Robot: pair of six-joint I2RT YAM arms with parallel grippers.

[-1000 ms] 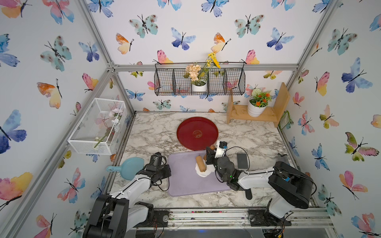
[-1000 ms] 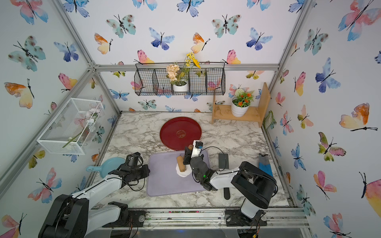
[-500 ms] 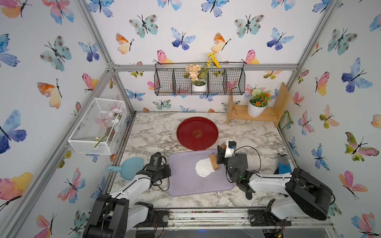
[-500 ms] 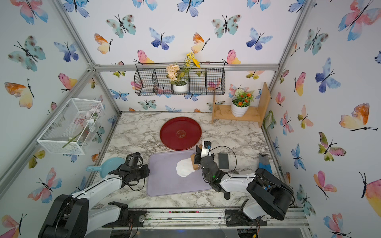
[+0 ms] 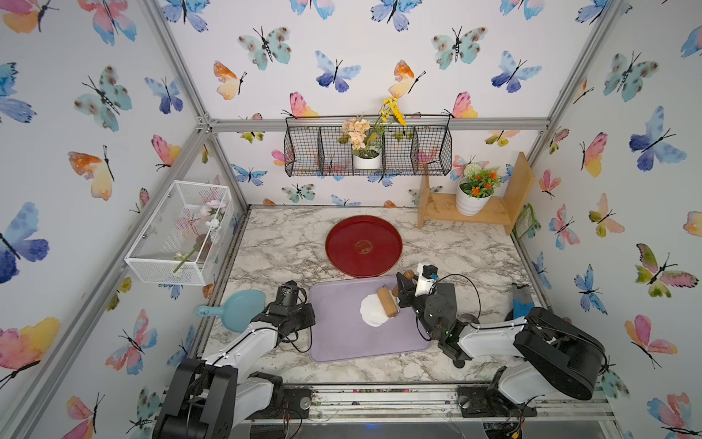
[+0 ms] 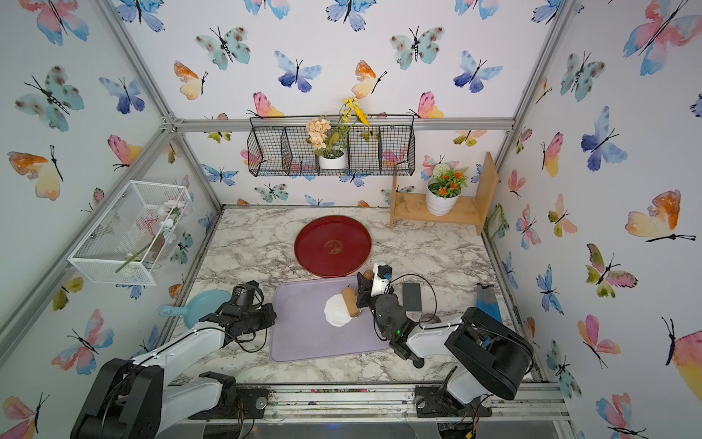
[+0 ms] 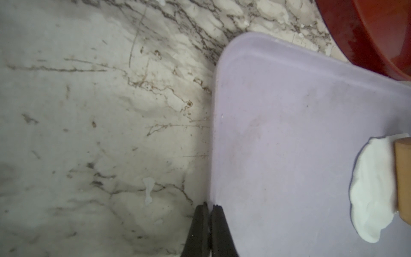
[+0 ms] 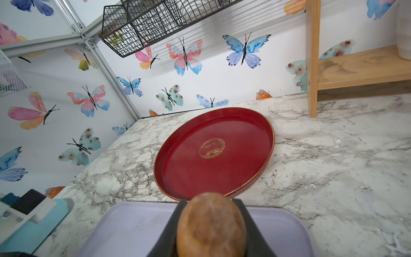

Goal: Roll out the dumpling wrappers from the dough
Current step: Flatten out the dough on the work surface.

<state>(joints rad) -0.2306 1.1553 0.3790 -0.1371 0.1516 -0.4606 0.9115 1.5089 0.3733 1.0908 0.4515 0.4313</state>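
**Fig.** Right tool (image 8: 211,219) closed on the rounded wooden handle of the roller (image 5: 386,302), one dark finger on each side of the handle (seen end-on in the right wrist view). The barrel rests on the edge of the dough (image 5: 372,314) that lies nearest the right arm. The rest of the dough spreads away from it as a flat white patch with an uneven, lobed outline.

The dough lies on the lilac mat (image 5: 342,336), toward the mat's right half. No separate round wrapper can be seen. Left tool (image 7: 210,213) has its jaws closed. Its tips are at the mat's opposite edge, and contact with the mat cannot be told.

Beyond the mat stands the red tray (image 5: 362,245) on the marbled surface (image 5: 273,243).

Handling, as judged:
- **Dough:** soft, light and probably a little tacky, so a pinch would dent or tear it. It is better worked through the barrel than gripped.
- **Roller:** stiff and smooth. The handle is the sound place to hold it, with pressure kept even.
- **Mat:** thin and likely to creep under the strokes, so steadying its edge may help.
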